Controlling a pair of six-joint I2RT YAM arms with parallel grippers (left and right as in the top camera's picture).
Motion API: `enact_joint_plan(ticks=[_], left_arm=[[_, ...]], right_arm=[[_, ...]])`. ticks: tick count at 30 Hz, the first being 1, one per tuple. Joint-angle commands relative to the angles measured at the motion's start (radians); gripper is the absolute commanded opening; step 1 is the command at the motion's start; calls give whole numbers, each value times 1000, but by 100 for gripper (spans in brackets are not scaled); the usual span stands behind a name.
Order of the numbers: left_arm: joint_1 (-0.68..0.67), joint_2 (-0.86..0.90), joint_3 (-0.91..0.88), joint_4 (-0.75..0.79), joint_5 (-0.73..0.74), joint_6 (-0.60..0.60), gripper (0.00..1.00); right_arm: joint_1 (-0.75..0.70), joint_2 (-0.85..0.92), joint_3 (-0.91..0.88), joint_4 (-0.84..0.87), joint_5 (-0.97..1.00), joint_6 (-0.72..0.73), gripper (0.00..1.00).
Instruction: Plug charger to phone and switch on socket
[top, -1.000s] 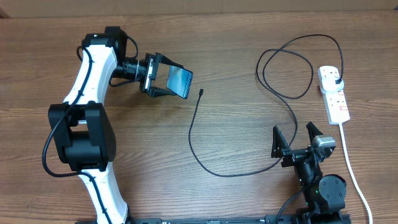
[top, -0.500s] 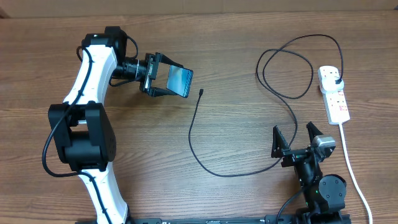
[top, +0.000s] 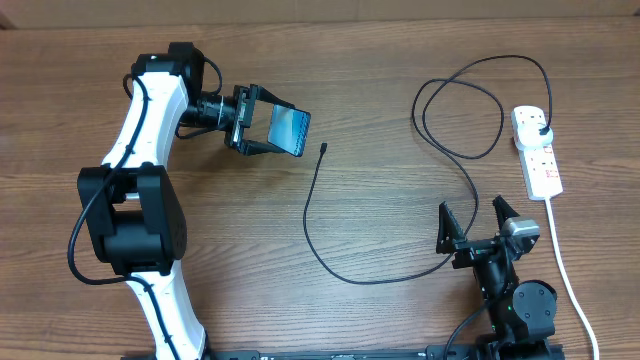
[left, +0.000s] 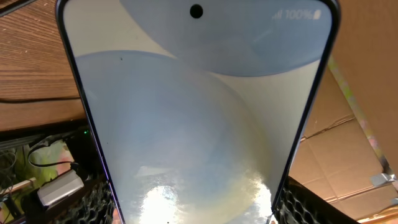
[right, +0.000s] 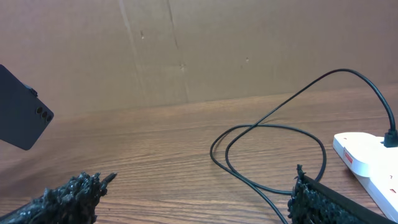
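Overhead, your left gripper (top: 283, 130) was clamped on the phone (top: 291, 126), holding it off the table (top: 380, 80) with the lit screen tilted up. The charger (top: 309, 205) lay slack, its connector tip (top: 324, 147) just beyond that gripper's fingertips and not touching the phone. Your right gripper (top: 471, 205) stood wide and empty, with the socket (top: 540, 160) ahead to its right.

Left wrist: the phone (left: 199, 112) filled the frame between the pads (left: 99, 205), and its port was out of sight.

Right wrist: the phone (right: 22, 118) hung up-left and the charger (right: 273, 134) looped ahead, beside the socket (right: 367, 158).

By my judgement, the thin tip could twist as you pinched it, and pushing it in could shove the phone out of that edge grip.
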Motion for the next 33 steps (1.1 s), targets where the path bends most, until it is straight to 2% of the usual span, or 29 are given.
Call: enact_joint_plan(ticks=[1, 13, 20, 27, 33], left_arm=[[4, -6, 29, 2, 50, -9, 53], [4, -6, 29, 5, 43, -9, 54], [5, -6, 29, 5, 43, -10, 52], [4, -6, 29, 5, 43, -10, 51], [5, -6, 29, 5, 43, -9, 50]], right_arm=[[2, -9, -11, 11, 6, -2, 100], [2, -8, -11, 9, -3, -1, 100], [2, -8, 6, 3, -99, 0, 100], [2, 28, 185, -143, -125, -2, 100], [2, 207, 399, -259, -123, -1, 100]])
